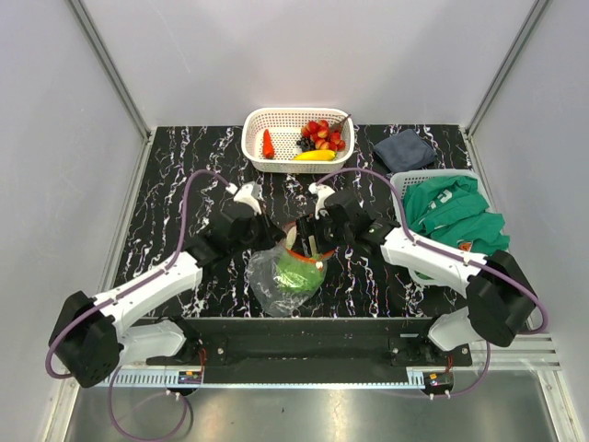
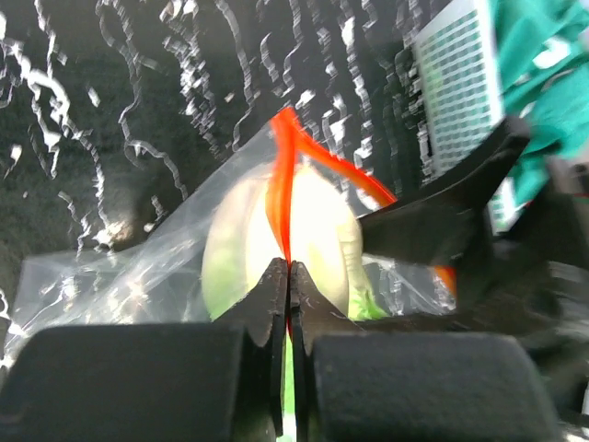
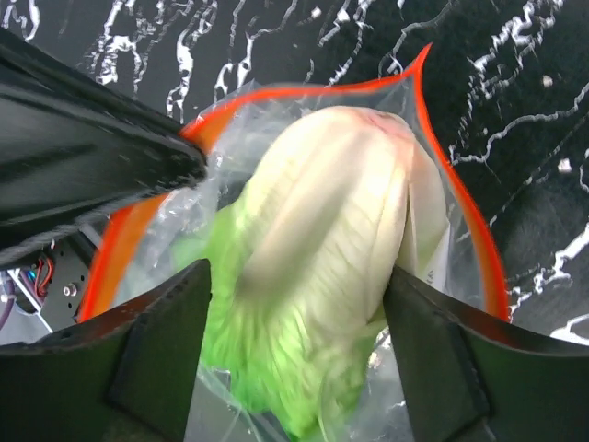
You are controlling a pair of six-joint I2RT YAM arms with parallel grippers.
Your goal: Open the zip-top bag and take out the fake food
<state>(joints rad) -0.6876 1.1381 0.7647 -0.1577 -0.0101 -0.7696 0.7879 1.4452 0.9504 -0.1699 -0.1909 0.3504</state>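
The zip-top bag [image 1: 276, 285] lies at the table's middle, its orange rim [image 1: 296, 226] pulled up and open. A leafy green and white lettuce [image 1: 296, 273] sits inside it. My left gripper [image 1: 280, 238] is shut on the bag's orange rim [image 2: 283, 184], pinching it between the fingertips [image 2: 288, 269]. My right gripper [image 3: 294, 308] reaches into the bag's mouth, open, one finger on each side of the lettuce [image 3: 313, 239]. Other fake food, a red pepper [image 1: 268, 144], strawberries [image 1: 324, 134], grapes and a banana [image 1: 315, 156], lies in the white basket [image 1: 276, 118] at the back.
A dark grey cloth [image 1: 405, 149] lies at the back right. A second white basket [image 1: 411, 178] holding a green cloth [image 1: 456, 210] stands at the right, close to the right arm. Grey walls enclose the black marbled table [image 1: 175, 184].
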